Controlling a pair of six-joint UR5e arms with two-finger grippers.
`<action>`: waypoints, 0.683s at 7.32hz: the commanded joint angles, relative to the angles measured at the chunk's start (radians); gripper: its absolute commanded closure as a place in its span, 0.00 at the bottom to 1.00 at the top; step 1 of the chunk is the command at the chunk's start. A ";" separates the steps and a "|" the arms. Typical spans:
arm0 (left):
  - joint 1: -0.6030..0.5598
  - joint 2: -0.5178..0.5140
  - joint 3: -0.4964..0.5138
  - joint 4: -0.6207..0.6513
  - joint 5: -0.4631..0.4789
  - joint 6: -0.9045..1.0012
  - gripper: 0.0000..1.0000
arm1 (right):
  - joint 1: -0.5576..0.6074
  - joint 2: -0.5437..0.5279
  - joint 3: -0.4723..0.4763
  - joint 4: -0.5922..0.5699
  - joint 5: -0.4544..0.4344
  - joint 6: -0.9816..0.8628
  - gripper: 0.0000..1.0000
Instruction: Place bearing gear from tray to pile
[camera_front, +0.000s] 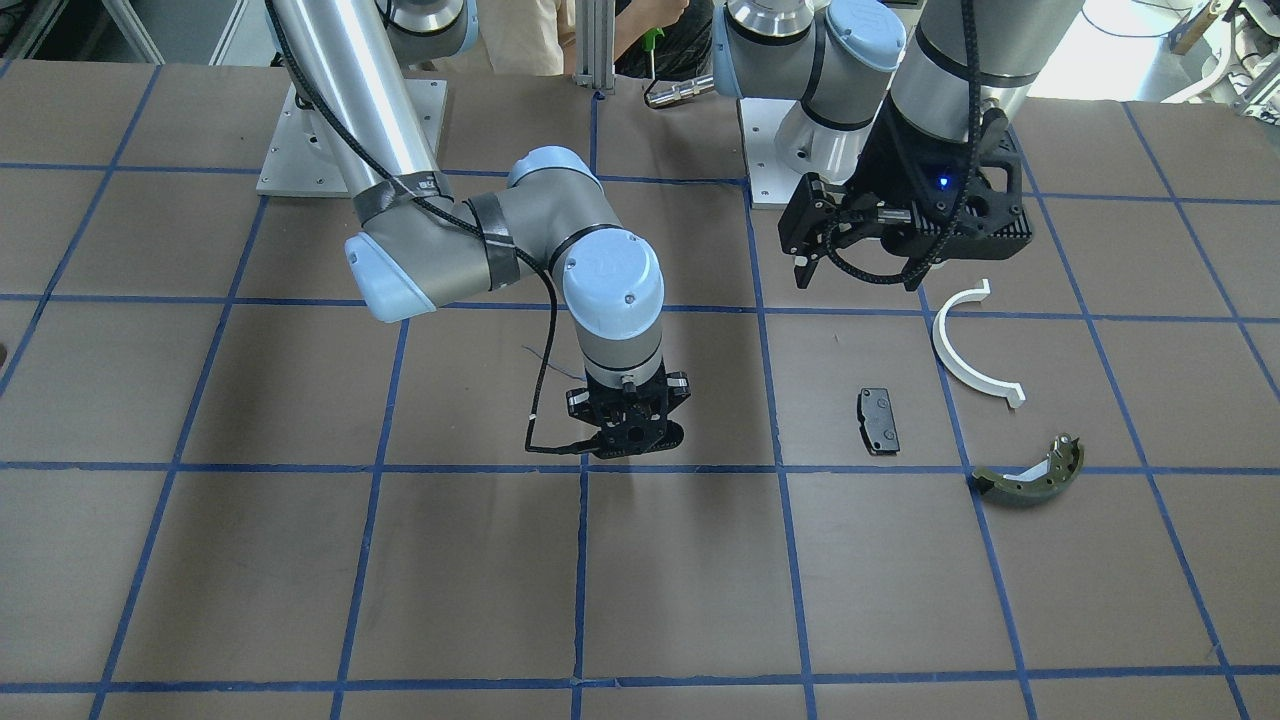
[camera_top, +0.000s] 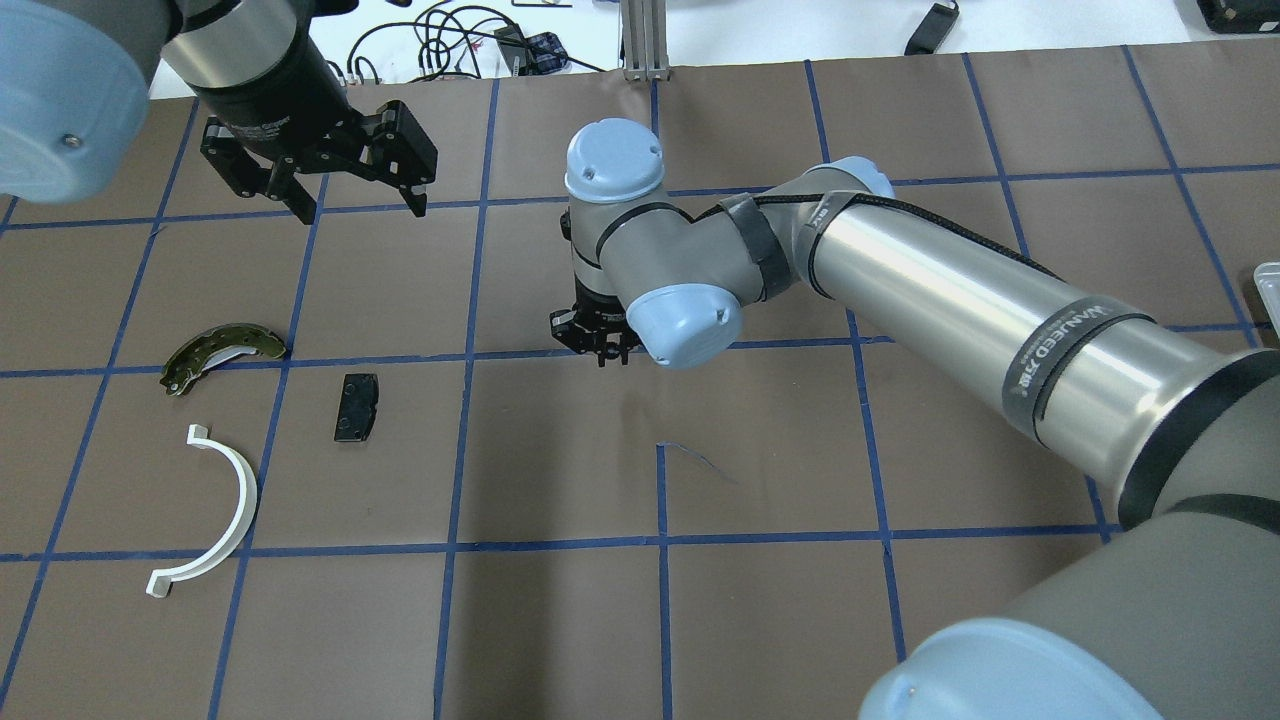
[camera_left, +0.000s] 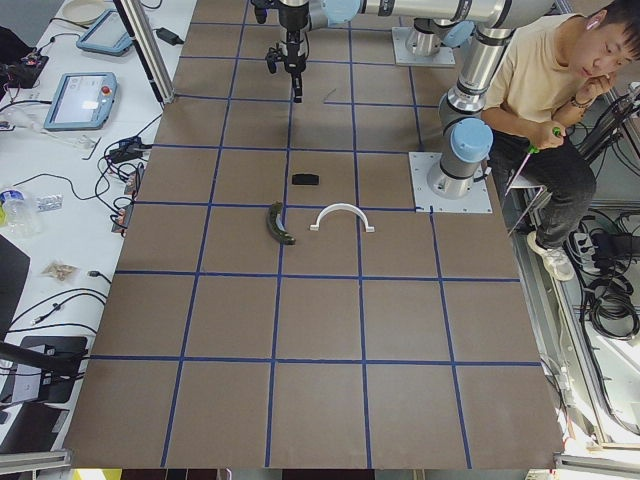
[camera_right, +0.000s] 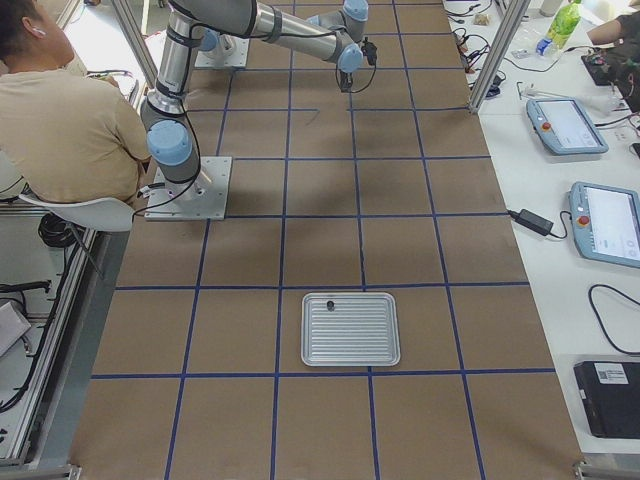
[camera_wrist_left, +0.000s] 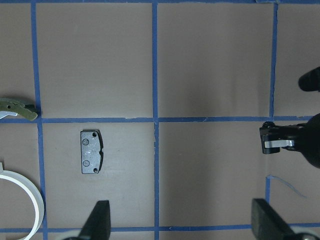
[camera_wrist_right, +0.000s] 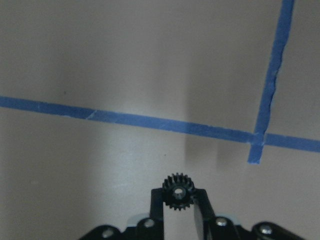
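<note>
My right gripper (camera_front: 628, 450) hangs low over the middle of the table and is shut on a small black bearing gear (camera_wrist_right: 176, 191), which only the right wrist view shows between the fingertips. The pile lies to its side: a black rectangular pad (camera_top: 356, 406), a white half-ring (camera_top: 235, 500) and an olive-green brake shoe (camera_top: 222, 350). My left gripper (camera_top: 360, 205) is open and empty, raised above the table beyond the pile. The metal tray (camera_right: 350, 329) lies far off on my right, with one small dark part (camera_right: 331, 305) on it.
Blue tape lines grid the brown table. The arm base plates (camera_front: 350, 140) stand at the robot's edge. An operator (camera_left: 560, 90) sits beside the table. Tablets and cables (camera_left: 85, 100) lie on the bench beyond the table.
</note>
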 joint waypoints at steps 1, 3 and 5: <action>0.000 0.006 0.002 -0.002 -0.001 0.000 0.00 | 0.021 0.001 0.022 -0.030 -0.008 0.013 0.26; 0.002 0.012 -0.009 0.006 0.008 0.002 0.00 | 0.003 -0.016 0.013 -0.035 -0.020 -0.011 0.11; -0.001 -0.005 -0.027 0.009 -0.001 -0.007 0.00 | -0.119 -0.076 0.019 0.009 -0.022 -0.073 0.09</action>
